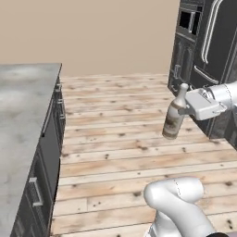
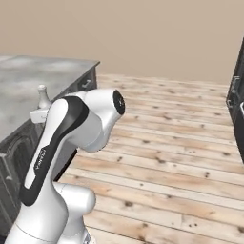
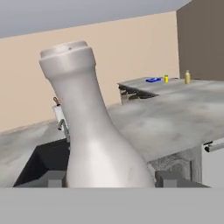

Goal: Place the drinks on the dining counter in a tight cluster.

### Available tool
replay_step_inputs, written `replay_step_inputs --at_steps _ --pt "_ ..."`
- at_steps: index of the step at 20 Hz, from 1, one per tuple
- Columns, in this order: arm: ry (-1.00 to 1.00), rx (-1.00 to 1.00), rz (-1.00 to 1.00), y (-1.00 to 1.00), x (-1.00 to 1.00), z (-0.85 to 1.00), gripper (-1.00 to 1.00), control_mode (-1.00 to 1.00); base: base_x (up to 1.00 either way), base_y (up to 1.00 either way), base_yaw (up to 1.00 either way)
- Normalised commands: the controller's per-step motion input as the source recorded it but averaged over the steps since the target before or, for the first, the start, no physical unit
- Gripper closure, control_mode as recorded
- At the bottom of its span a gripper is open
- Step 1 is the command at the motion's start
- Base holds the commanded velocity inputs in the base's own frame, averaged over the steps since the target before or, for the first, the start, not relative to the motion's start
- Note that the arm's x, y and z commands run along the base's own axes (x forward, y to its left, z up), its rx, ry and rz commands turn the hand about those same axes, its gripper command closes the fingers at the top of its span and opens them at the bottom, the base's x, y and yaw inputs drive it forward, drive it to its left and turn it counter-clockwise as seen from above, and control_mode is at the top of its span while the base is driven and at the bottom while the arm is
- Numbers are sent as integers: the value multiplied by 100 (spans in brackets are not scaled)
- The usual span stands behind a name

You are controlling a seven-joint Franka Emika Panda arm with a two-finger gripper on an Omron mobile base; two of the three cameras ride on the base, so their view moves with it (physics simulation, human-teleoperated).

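1. Brown-and-white bottle (image 1: 174,119) hangs in mid-air at the right of the left base frame, tilted slightly, its pale neck uppermost, over the plank floor (image 1: 120,139).
2. I see the gripper (image 1: 185,110) clamped on that bottle just below the neck, its white hand reaching in from the right edge of the frame.
3. From the hand camera, the bottle's pale neck and cap (image 3: 68,54) rise through the centre of the frame, with a dark fingertip (image 3: 173,178) on each side of its base at the bottom.
4. In the right base frame I can make out the bottle's top (image 2: 43,97) at centre left, peeping out behind the white upper arm (image 2: 66,138).
5. A grey marbled counter over dark drawers (image 1: 23,120) occupies the left of the left base frame, well apart from the bottle.
6. Dark tall appliances (image 1: 203,55) stand at the upper right of that frame, behind the hand.
7. Far off, at the upper right of the hand frame, I note a small yellow bottle (image 3: 187,77) on a grey counter (image 3: 175,87).
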Motion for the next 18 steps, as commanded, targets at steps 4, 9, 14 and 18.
replay_step_inputs --at_steps 4,9,14,18 --pt "0 0 0 0 0 0 100 100 100 52 -14" --pt "0 0 0 0 0 0 100 100 100 48 -14" --pt "0 0 0 0 0 0 100 100 100 44 -15" --pt "0 0 0 0 0 0 100 100 100 42 -15"
